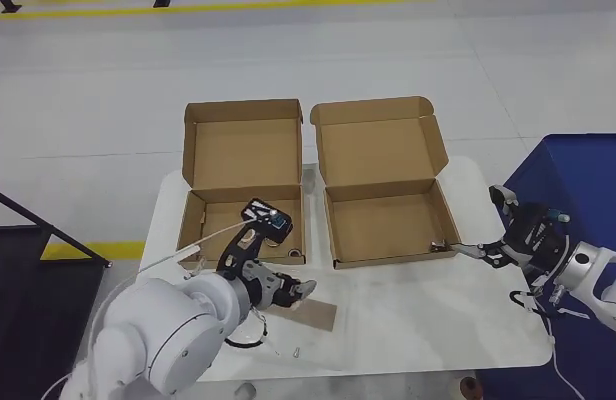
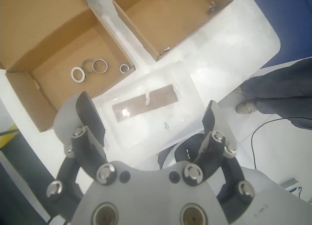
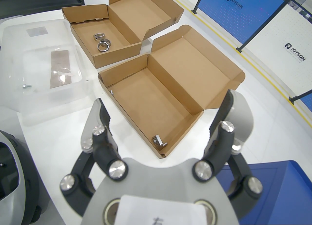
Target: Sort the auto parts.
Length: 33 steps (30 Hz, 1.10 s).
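Two open cardboard boxes stand side by side. Several metal rings (image 2: 78,74) lie in the left box (image 1: 243,215). The right box (image 1: 388,222) holds a metal bracket (image 3: 159,141) in one near corner and a small screw (image 2: 166,49) in the other. A clear plastic tray (image 3: 36,65) with a brown label sits in front of the left box, and a small bolt (image 2: 166,124) lies in it. My left gripper (image 2: 148,118) hangs open and empty above the tray. My right gripper (image 3: 163,111) is open and empty beside the right box's near right corner.
The white table (image 1: 438,310) has a rounded front right corner. A blue cabinet (image 1: 578,190) stands close to its right edge. Both box lids stand up at the back.
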Tool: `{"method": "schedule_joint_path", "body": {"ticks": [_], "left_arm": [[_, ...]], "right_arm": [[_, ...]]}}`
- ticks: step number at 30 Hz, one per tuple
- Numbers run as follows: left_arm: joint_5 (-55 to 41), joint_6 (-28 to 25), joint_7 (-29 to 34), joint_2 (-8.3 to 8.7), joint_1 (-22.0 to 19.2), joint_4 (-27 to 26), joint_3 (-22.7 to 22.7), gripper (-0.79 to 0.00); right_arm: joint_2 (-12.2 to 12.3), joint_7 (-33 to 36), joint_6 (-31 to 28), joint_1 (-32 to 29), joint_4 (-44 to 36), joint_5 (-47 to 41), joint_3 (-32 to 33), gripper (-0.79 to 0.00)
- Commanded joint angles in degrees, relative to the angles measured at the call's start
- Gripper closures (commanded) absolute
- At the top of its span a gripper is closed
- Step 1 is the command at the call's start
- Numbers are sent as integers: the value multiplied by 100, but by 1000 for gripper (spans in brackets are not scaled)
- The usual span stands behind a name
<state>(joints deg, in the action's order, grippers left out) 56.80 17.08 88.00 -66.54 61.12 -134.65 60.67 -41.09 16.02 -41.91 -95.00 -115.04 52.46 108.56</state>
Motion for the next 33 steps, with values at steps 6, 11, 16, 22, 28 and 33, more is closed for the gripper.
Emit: {"method": "schedule_joint_path", "body": {"ticks": [6, 11, 16, 22, 28, 33], "left_arm": [[-237, -78, 0, 107, 180, 0, -5, -785], [-237, -78, 0, 107, 180, 0, -5, -785], [-287, -77, -31, 105, 205, 22, -10, -785], [-138, 5, -83, 93, 679, 298, -369, -785], [86, 266, -342, 8, 1469, 341, -576, -785], [341, 423, -500, -97, 1573, 260, -572, -785]], "right_arm": [[0, 0, 0, 0, 0, 0, 0, -785], [0, 0, 0, 0, 0, 0, 0, -785], [0, 0, 0, 0, 0, 0, 0, -785], [0, 0, 0, 0, 0, 0, 0, -785], [0, 0, 0, 0, 0, 0, 0, -785], [0, 0, 0, 0, 0, 0, 0, -785]]}}
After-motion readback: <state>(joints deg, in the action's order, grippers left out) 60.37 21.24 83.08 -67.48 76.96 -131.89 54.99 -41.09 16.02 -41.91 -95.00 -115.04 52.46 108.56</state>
